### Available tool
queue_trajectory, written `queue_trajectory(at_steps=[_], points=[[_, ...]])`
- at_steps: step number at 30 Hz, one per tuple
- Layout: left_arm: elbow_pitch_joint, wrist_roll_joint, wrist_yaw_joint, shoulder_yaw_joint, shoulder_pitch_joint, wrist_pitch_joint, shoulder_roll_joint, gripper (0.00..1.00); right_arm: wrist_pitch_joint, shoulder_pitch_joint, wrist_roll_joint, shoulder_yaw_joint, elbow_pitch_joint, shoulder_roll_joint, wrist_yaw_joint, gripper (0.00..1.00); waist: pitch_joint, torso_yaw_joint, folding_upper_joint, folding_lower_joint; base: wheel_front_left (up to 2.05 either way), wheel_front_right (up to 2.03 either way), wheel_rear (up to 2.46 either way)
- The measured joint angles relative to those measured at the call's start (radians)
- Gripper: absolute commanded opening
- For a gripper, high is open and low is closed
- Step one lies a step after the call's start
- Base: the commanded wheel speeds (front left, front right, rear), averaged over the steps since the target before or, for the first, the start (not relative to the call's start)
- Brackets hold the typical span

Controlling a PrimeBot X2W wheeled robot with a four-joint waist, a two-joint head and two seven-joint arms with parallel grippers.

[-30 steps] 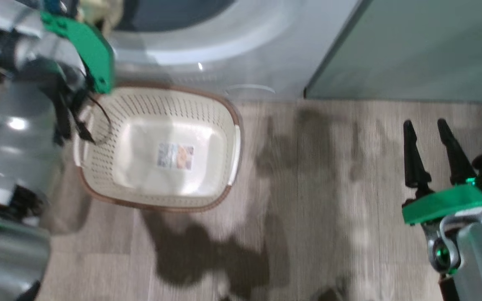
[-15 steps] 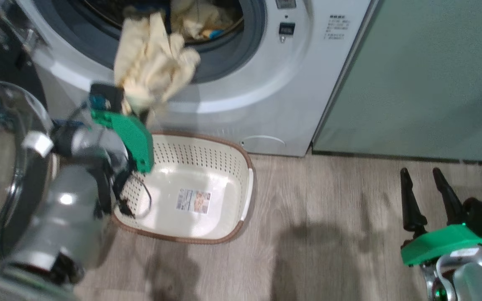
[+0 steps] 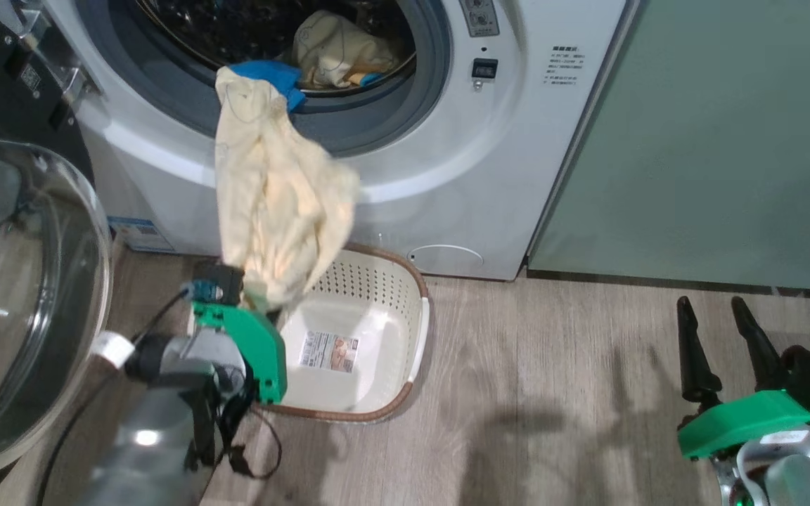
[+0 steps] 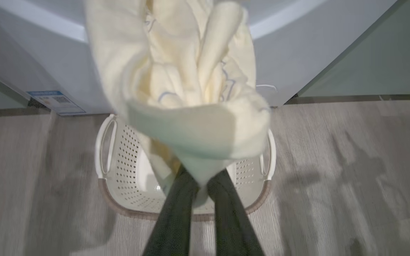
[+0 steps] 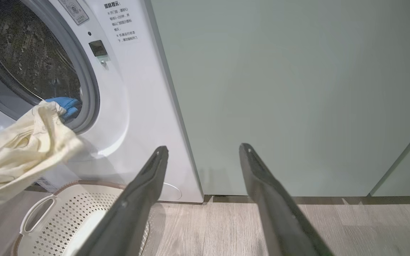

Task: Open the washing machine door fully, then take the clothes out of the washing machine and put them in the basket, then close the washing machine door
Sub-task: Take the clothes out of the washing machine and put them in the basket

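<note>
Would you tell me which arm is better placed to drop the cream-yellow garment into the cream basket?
Left. The left gripper is shut on the cream-yellow cloth garment above the perforated cream plastic basket; the right gripper stands open, far aside.

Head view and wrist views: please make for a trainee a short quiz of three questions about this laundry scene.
1. True or false: the left gripper is shut on a cream garment.
2. Where does the basket stand? A) on the floor before the washing machine; B) inside the drum; C) on top of the green cabinet.
3. Fill in: the jaws of the right gripper stand ____.
Key: 1 true; 2 A; 3 open.
</note>
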Motion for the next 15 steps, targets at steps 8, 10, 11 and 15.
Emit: queue_trajectory(at_steps=[8, 10, 11, 15], points=[[0.053, -0.013, -0.002, -0.008, 0.026, 0.035, 0.000, 0.00, 0.000, -0.008, 0.000, 0.006, -0.008, -0.004, 0.000, 1.00, 0.038, -0.018, 0.0000, 0.0002, 0.00, 0.00, 0.00], [0.077, -0.022, -0.009, -0.007, 0.024, 0.035, 0.000, 0.00, 0.000, -0.010, 0.000, 0.005, -0.012, -0.004, 0.000, 1.00, 0.053, -0.028, 0.0000, 0.0002, 0.00, 0.00, 0.00], [0.093, -0.024, -0.010, -0.007, 0.021, 0.035, 0.000, 0.00, 0.000, -0.014, 0.000, 0.005, -0.013, -0.004, 0.000, 1.00, 0.061, -0.033, 0.0000, 0.0002, 0.00, 0.00, 0.00], [0.149, -0.024, -0.019, -0.007, -0.014, 0.032, 0.000, 0.00, 0.000, -0.041, 0.000, 0.004, -0.019, -0.004, 0.000, 1.00, 0.099, -0.052, 0.0000, 0.0002, 0.00, 0.00, 0.00]])
